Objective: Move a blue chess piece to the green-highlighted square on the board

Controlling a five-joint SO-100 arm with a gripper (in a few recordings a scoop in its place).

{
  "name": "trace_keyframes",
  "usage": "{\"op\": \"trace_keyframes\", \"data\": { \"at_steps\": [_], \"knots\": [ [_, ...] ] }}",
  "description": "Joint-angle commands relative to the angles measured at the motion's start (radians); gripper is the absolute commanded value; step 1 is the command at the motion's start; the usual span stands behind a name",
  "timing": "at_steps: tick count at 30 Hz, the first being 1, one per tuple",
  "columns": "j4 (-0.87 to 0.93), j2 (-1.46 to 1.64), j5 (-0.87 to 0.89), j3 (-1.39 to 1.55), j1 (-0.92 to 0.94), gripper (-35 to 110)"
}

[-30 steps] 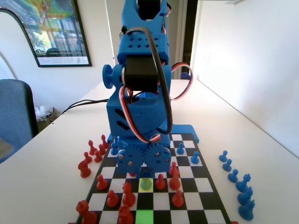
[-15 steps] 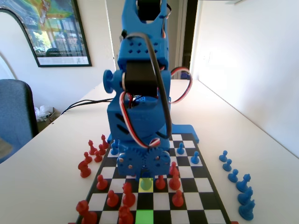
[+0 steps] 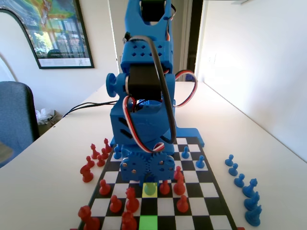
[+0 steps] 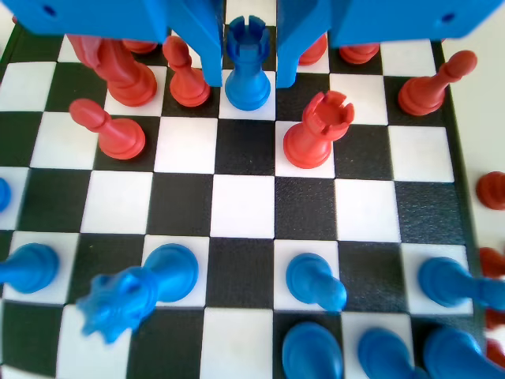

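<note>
In the wrist view the gripper [image 4: 248,67] hangs low over the board [image 4: 245,205], its two jaws spread apart with a blue chess piece [image 4: 247,69] standing upright between them. The piece has a notched, castle-like top (so it reads as a rook rather than a ball-headed pawn). A thin gap shows on each side of it, so the jaws flank it without clearly pressing on it; whether either one touches cannot be told. The piece sits on a white square directly under the gripper.

Just left of the left jaw stands a red pawn [image 4: 187,75], and further left a larger red piece [image 4: 122,69]. Below and right of the right jaw is a red rook [image 4: 317,133], upright on a white square. A red bishop-like piece [image 4: 432,85] leans at the right board edge. Another red pawn [image 4: 106,126] lies below and left of the gripper. Blue pieces crowd the lower rows, among them a blurred blue queen [image 4: 118,304].

In the fixed view the gripper [image 3: 149,184] is low at the board, right over a yellow-tinted square [image 3: 149,189]. The green-highlighted square [image 3: 148,223] lies on the same file, nearer the camera, two squares from the gripper, bare. Captured blue pieces [image 3: 244,189] line the table to the robot's left.
</note>
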Motion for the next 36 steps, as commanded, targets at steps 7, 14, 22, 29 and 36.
{"op": "trace_keyframes", "data": {
  "at_steps": [7,14,22,29,36],
  "knots": [
    [0.002,0.04,-0.012,-0.063,0.015,10],
    [-0.021,0.04,-0.031,-0.035,0.015,1],
    [-0.025,0.04,-0.029,-0.029,0.015,1],
    [0.184,0.044,-0.002,-0.176,0.005,1],
    [0.236,0.028,0.064,-0.325,-0.017,1]
  ]
}}
